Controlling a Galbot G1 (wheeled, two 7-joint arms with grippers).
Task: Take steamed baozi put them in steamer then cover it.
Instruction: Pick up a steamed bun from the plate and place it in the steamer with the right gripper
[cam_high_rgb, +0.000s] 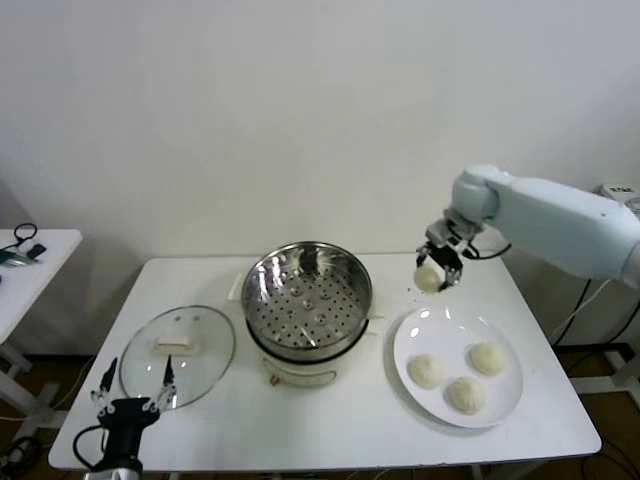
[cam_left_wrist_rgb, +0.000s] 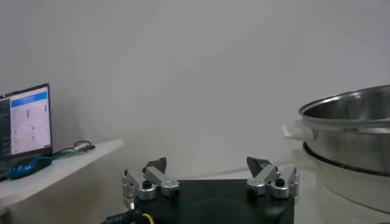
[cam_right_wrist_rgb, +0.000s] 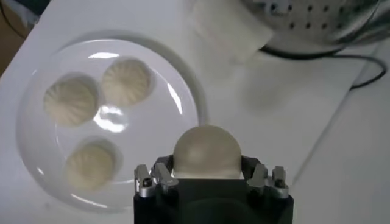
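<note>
My right gripper (cam_high_rgb: 439, 272) clasped one baozi (cam_high_rgb: 429, 279) at centre right, above the plate (cam_high_rgb: 412, 345); my left gripper (cam_high_rgb: 134, 387) waited, jaws wide and empty, lower left.

Cream-white bun (cam_right_wrist_rgb: 206, 151) in the black right pincer (cam_right_wrist_rgb: 207, 176); below it, white plate (cam_right_wrist_rgb: 177, 91); beyond, shiny silver steamer (cam_high_rgb: 308, 292) with dotted floor.

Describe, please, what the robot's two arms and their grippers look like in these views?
The right arm has a smooth, rounded, pale blue-white shell, with a thin black cable looping near its wrist. The right gripper is small, black and silver. The left gripper sits on a black block body, with silver metal linkages, dark screws and dark-tipped jaws; a black cable curls beside it and a yellow wire shows at its base.
</note>
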